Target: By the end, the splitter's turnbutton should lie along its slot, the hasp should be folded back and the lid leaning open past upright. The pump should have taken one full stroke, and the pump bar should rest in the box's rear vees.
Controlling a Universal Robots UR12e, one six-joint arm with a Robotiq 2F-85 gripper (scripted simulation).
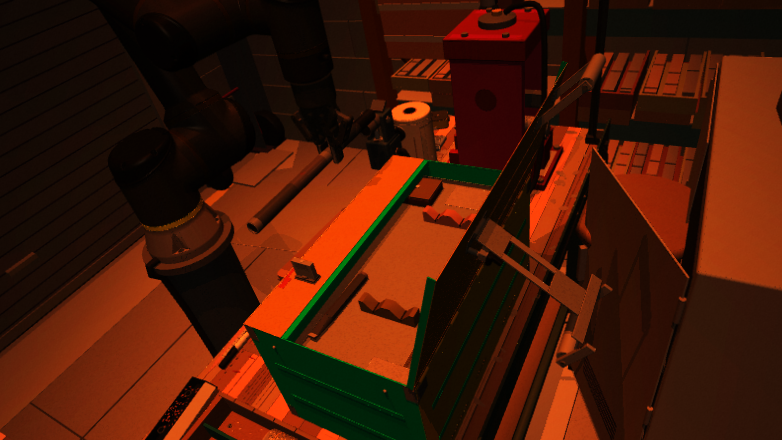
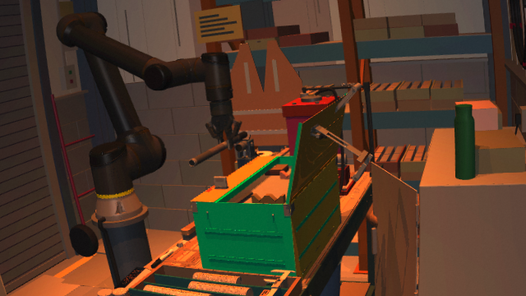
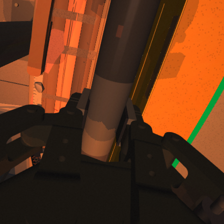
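My gripper (image 1: 332,143) (image 2: 224,137) (image 3: 106,110) is closed around the pump bar (image 1: 290,189) (image 2: 213,151) (image 3: 112,82), a long dark tube that I carry near one end. It hangs level in the air, outside the green box (image 1: 377,262) (image 2: 250,218), beyond the box's orange front wall. The lid (image 1: 481,219) (image 2: 318,164) leans open past upright, with the hasp (image 1: 547,279) (image 2: 343,144) folded back on its outer face. Two vee blocks (image 1: 391,309) (image 1: 448,216) sit on the box floor. The red splitter (image 1: 492,76) (image 2: 306,113) stands behind the box.
The box's orange front wall (image 1: 344,241) runs just below the bar, with a small bracket (image 1: 303,269) on it. A paper roll (image 1: 413,126) stands near the gripper. A board (image 1: 629,284) leans behind the lid. A tray of rolls (image 2: 213,283) lies beside the box.
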